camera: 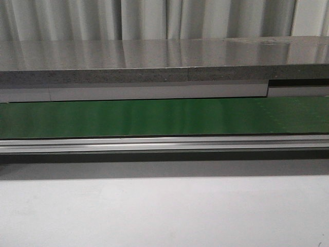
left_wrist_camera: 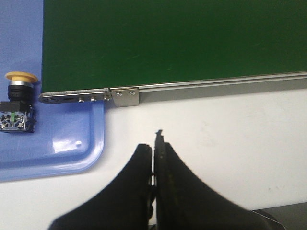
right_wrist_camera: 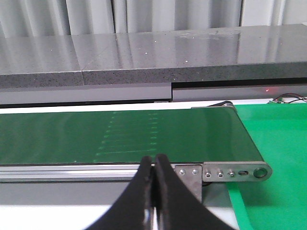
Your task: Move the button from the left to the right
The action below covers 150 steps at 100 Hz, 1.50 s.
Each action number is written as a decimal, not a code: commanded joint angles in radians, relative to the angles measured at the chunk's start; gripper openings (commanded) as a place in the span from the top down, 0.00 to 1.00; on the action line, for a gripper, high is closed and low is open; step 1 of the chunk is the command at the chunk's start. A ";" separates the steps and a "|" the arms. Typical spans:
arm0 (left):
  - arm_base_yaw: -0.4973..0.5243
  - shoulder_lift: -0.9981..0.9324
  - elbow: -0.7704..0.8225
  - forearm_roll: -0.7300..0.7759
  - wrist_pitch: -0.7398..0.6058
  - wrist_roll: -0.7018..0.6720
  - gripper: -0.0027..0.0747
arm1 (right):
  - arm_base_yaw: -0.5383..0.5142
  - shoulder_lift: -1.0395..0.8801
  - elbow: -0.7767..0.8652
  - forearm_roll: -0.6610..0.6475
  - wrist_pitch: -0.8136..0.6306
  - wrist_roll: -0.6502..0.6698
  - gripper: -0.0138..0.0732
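Note:
The button (left_wrist_camera: 18, 103) shows only in the left wrist view: a yellow-orange round cap on a black body with clear and green parts, lying on its side in a blue tray (left_wrist_camera: 72, 143). My left gripper (left_wrist_camera: 154, 146) is shut with nothing in it, over the white table, apart from the button and just off the tray's corner. My right gripper (right_wrist_camera: 154, 163) is shut and empty, in front of the conveyor's metal rail (right_wrist_camera: 72, 170) near the belt's end. Neither gripper appears in the front view.
A green conveyor belt (camera: 164, 117) runs across the table between aluminium rails (camera: 164, 144). Its end brackets (left_wrist_camera: 124, 97) (right_wrist_camera: 235, 172) stick out over the trays. A green tray or mat (right_wrist_camera: 273, 143) lies beyond the belt's end. A grey counter (camera: 164, 62) and curtains stand behind.

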 commanded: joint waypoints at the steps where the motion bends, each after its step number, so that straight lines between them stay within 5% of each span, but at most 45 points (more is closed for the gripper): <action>1: -0.001 -0.002 -0.034 -0.018 -0.041 -0.009 0.84 | -0.002 0.014 -0.016 -0.012 -0.082 -0.010 0.92; 22: -0.001 -0.002 -0.034 -0.018 -0.045 -0.009 0.30 | -0.002 0.014 -0.016 -0.012 -0.082 -0.010 0.92; 32: -0.001 -0.002 -0.034 -0.018 -0.029 -0.009 0.17 | -0.002 0.014 -0.016 -0.012 -0.082 -0.010 0.92; 55: 0.029 0.005 -0.041 0.100 0.050 -0.031 0.18 | -0.002 0.014 -0.016 -0.012 -0.082 -0.010 0.92; 95: 0.364 0.235 -0.145 0.174 0.083 -0.047 0.18 | -0.002 0.014 -0.016 -0.012 -0.082 -0.010 0.92; 150: 0.407 0.759 -0.404 0.172 0.085 -0.024 0.18 | -0.002 0.014 -0.016 -0.012 -0.082 -0.010 0.92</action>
